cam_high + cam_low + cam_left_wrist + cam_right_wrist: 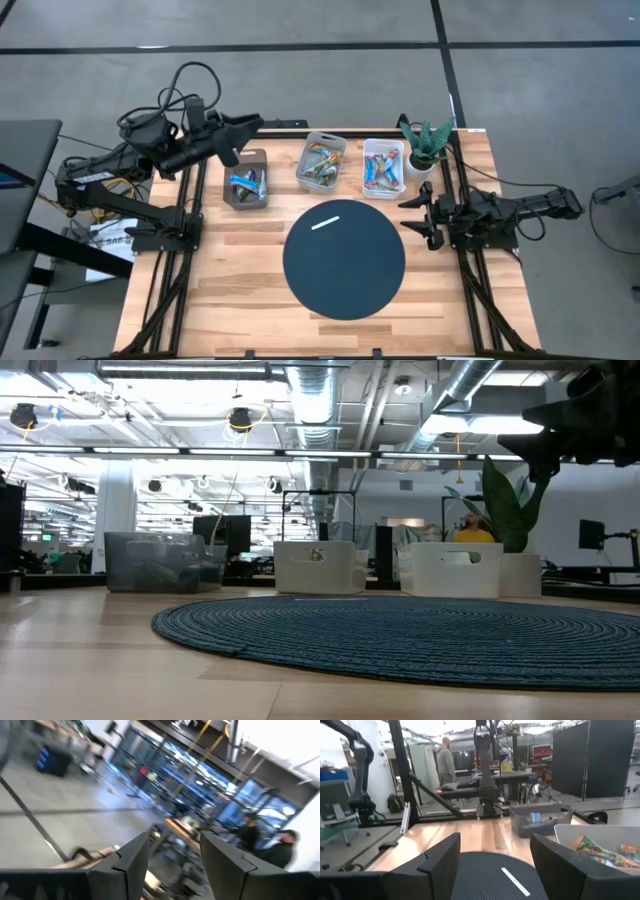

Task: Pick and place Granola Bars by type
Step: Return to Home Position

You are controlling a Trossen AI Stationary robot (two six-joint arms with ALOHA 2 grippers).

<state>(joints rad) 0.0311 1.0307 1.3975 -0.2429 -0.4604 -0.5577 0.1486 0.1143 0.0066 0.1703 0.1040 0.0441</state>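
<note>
Nearest the low camera, a dark round mat (400,635) is spread on the wooden table (240,290). Granola bars (322,168) are heaped in a gray bin (246,204), a clear bin (330,138) and a white bin (384,143), their long axes mixed. The left gripper (245,128) is held raised near the gray bin, fingers parted and empty. The right gripper (413,217) is held level beside the mat, likewise spread and empty. A large workshop hall is seen behind.
</note>
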